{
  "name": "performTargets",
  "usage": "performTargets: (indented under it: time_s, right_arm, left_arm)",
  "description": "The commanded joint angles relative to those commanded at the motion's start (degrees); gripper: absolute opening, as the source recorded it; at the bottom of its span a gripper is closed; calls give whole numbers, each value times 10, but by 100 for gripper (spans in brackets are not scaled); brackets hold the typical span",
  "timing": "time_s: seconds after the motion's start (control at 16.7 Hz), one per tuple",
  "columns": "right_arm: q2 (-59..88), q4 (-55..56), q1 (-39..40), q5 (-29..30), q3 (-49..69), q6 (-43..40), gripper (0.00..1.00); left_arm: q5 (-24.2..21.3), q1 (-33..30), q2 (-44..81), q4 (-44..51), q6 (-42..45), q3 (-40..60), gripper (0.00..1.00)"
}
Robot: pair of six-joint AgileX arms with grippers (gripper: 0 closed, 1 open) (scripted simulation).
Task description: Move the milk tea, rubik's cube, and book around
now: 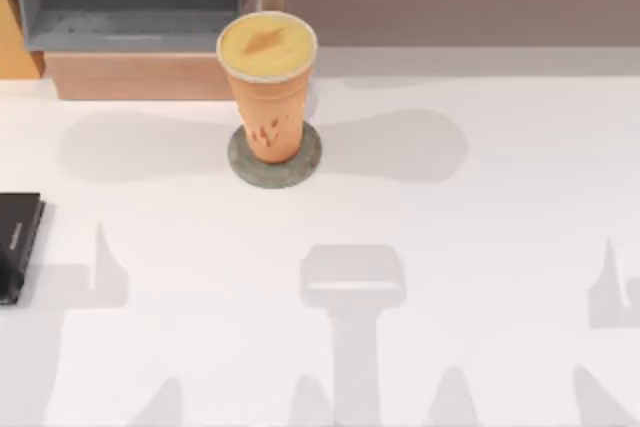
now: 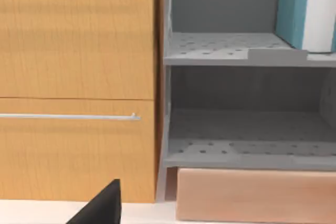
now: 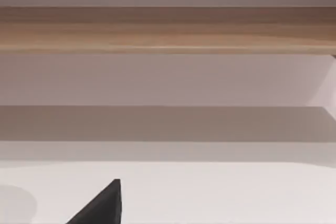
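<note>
The milk tea (image 1: 267, 87), a tall orange-tan cup with a creamy top and small dark red marks, stands upright on a round grey coaster (image 1: 300, 169) at the back middle of the table. The book (image 2: 293, 4), teal-covered with white pages, stands on the upper level of a grey shelf (image 2: 220, 51) in the left wrist view. The rubik's cube is out of view. My left arm (image 1: 14, 243) rests at the table's left edge, and a black part of my left gripper (image 2: 100, 208) faces the cabinet. A black part of my right gripper (image 3: 100, 208) hangs over the white table, far from the cup.
A wooden cabinet with two drawers (image 2: 73, 87) stands beside the grey shelf unit, which sits on a pale wooden base (image 2: 252, 195). A long wooden ledge (image 1: 460, 7) runs along the back right. White tabletop (image 1: 480, 247) spreads in front of the cup.
</note>
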State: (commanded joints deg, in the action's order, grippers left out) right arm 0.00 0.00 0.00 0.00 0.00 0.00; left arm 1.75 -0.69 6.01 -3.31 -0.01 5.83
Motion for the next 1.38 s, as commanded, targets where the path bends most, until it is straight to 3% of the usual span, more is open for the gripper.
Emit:
performTargets:
  time_s: [0.3, 0.96, 1.38]
  right_arm:
    - [0, 0, 0, 0, 0, 0, 100]
    - [0, 0, 0, 0, 0, 0, 100]
    - [0, 0, 0, 0, 0, 0, 100]
  left_arm:
    - [37, -34, 211, -86, -4, 166, 100]
    - [116, -136, 879, -283, -6, 576, 100]
    - [135, -168, 1048, -333, -1, 683, 100]
